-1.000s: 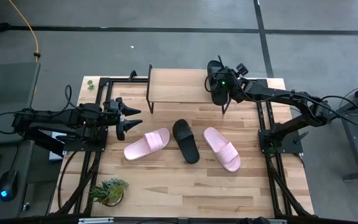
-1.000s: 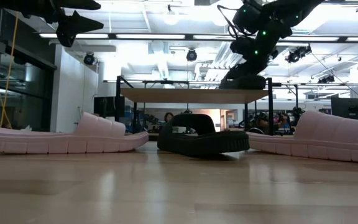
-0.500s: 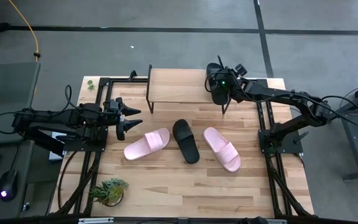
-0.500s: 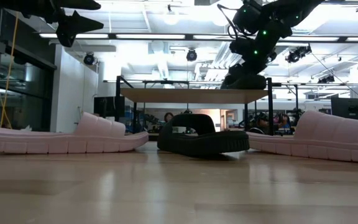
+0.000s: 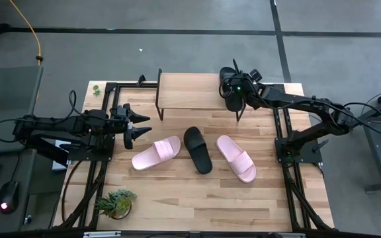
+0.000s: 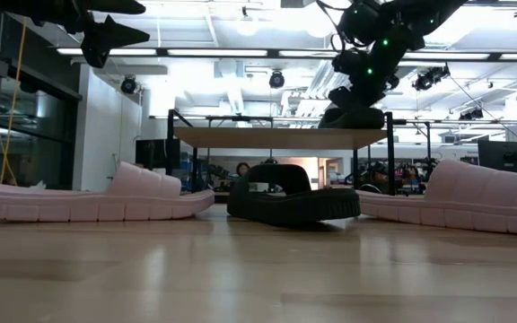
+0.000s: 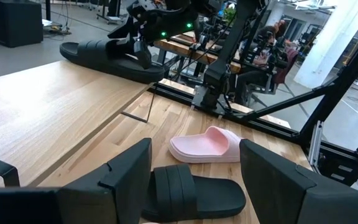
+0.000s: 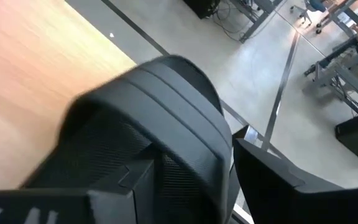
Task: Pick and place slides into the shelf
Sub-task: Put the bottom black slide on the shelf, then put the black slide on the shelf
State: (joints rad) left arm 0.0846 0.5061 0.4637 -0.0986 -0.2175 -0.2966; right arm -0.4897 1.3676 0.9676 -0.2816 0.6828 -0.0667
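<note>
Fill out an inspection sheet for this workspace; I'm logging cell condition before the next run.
Surface: wooden tabletop, nothing spilled.
Job's things: one black slide at the shelf's right end; second black slide and two pink slides on the tabletop.
Clutter: small potted plant at the front left corner.
Grippers: right gripper over the shelved slide, fingers either side of its strap; left gripper open, waiting left of the pink slide.
Cables: yellow cable on the floor, far left.
Surroundings: grey floor, desk with mouse at left.

Potted plant at table's near-left corner; computer mouse off-table.
</note>
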